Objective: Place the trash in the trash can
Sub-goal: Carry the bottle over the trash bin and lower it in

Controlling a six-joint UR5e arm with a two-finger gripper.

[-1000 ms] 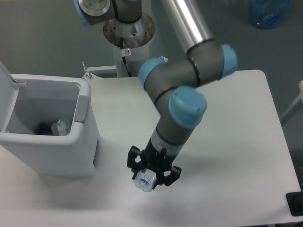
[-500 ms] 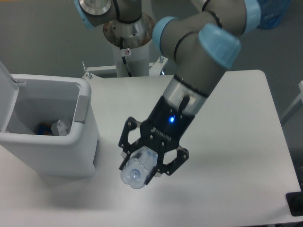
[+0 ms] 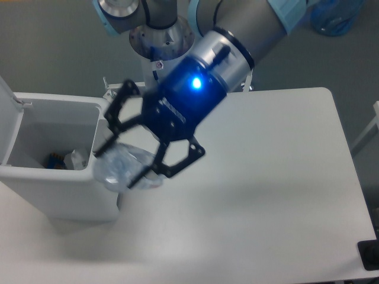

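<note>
Right now the clear plastic bottle point(image 3: 123, 168) hangs in the air, pinched between the black fingers point(image 3: 118, 110) of the gripper point(image 3: 127, 163), its body blurred and pale against the front right corner of the trash can point(image 3: 59, 195). It sits just over the can's right rim and grey side panel, not inside the opening. The bottle's cap cannot be made out in the blur.

The gripper's linkage arms fan out on either side of the bottle, and a bright blue light point(image 3: 194, 83) glows on its dark body. Behind it the silver wrist of the UR5e arm point(image 3: 237, 29) rises toward the top of the view.

The trash can stands at the left edge of the white table point(image 3: 284, 195) with its white lid point(image 3: 9, 118) swung up and back. Down in the can lie a wrinkly white wad point(image 3: 76, 160) and, just beside it to the left, a blue-and-orange wrapper point(image 3: 54, 161).

Beyond the table's far edge stands the arm's round base pedestal point(image 3: 160, 44), and a blue object point(image 3: 337, 15), partly cut off, rests on the grey floor at the upper right.
</note>
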